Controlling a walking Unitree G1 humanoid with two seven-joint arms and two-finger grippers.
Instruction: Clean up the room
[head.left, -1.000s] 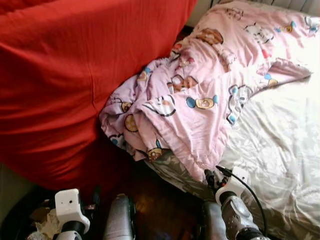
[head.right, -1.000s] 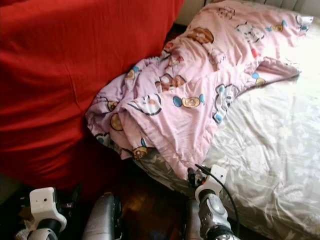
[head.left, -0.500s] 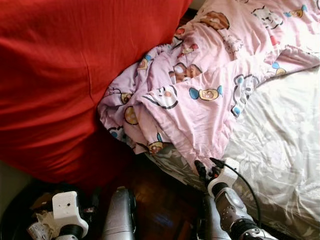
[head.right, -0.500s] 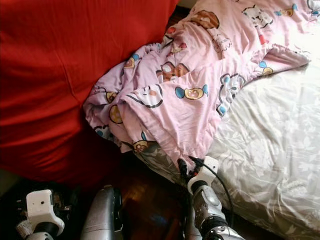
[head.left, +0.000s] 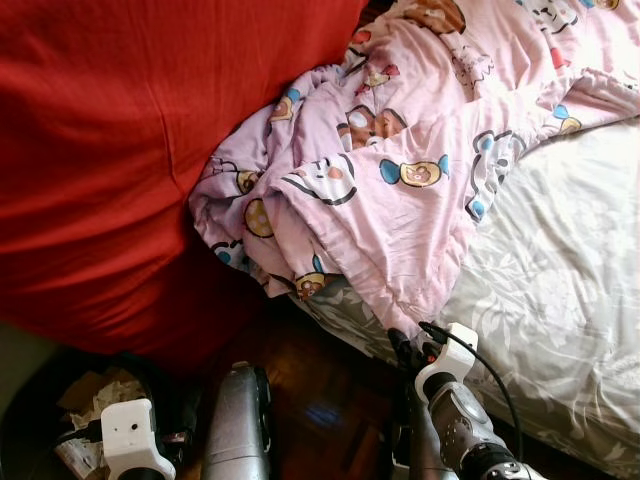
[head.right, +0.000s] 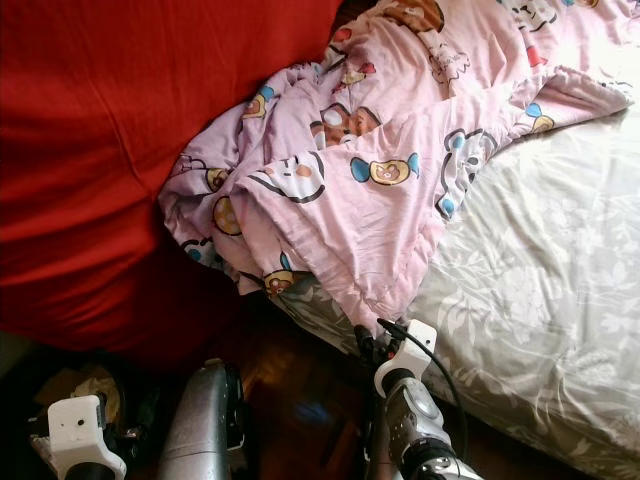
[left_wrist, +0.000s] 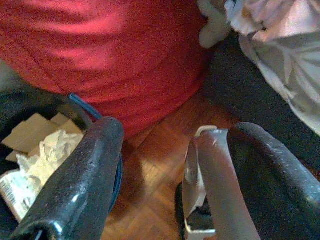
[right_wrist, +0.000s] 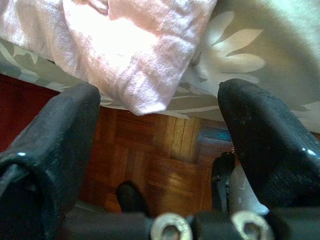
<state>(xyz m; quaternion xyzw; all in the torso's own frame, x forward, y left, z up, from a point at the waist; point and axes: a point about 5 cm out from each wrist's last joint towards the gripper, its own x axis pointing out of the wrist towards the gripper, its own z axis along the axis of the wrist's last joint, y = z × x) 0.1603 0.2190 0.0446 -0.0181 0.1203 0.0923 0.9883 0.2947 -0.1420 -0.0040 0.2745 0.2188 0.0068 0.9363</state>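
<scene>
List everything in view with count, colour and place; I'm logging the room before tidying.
Blanket: one, pink with cartoon prints, bunched on the bed, its corner hanging over the bed edge.
Bed sheet: one, grey-white floral, covering the mattress.
Red fabric mass: one, left of the bed.
Bin: one, dark, holding paper and cardboard, on the floor at left.
Wooden floor: brown parquet.
Left gripper: open, high above the floor.
Right gripper: open, just below the blanket corner.
</scene>
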